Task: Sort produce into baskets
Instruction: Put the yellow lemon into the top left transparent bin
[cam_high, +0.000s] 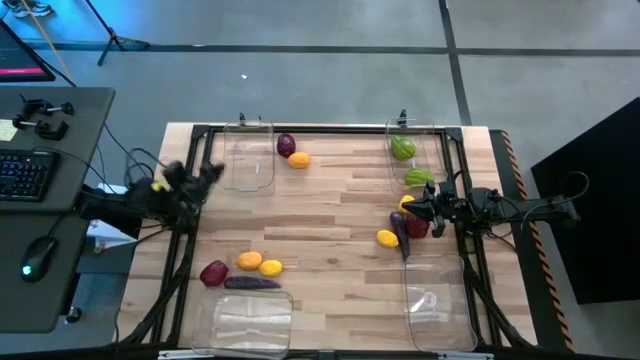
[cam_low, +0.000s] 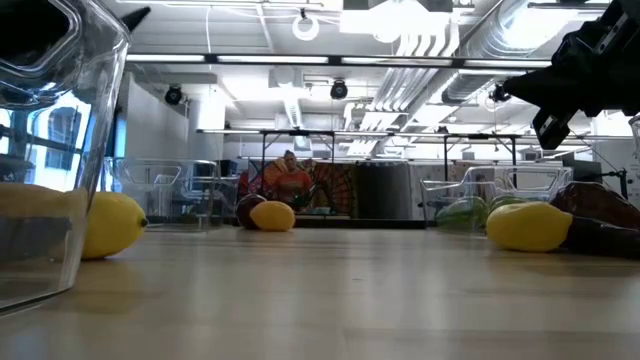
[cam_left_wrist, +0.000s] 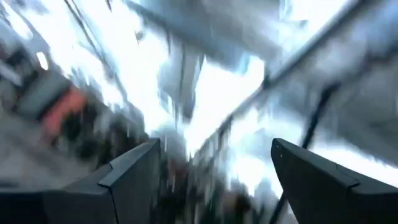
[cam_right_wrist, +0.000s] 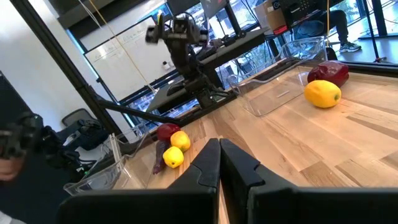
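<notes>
Closest to my low camera, a clear plastic rectangular bin (cam_low: 50, 150) looms beside a yellow lemon-shaped piece (cam_low: 112, 224). My right gripper (cam_right_wrist: 219, 163) is clenched, empty, above the wooden table (cam_high: 340, 215) near yellow, purple and red produce (cam_high: 402, 228). My left gripper (cam_left_wrist: 214, 171) is spread, raised off the table's left edge.

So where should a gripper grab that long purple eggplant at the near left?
Probably across the middle of the eggplant, coming straight down from above. It lies flat and lengthwise along the bin edge, so jaws should straddle its narrow width; the red piece crowds its left end.
</notes>
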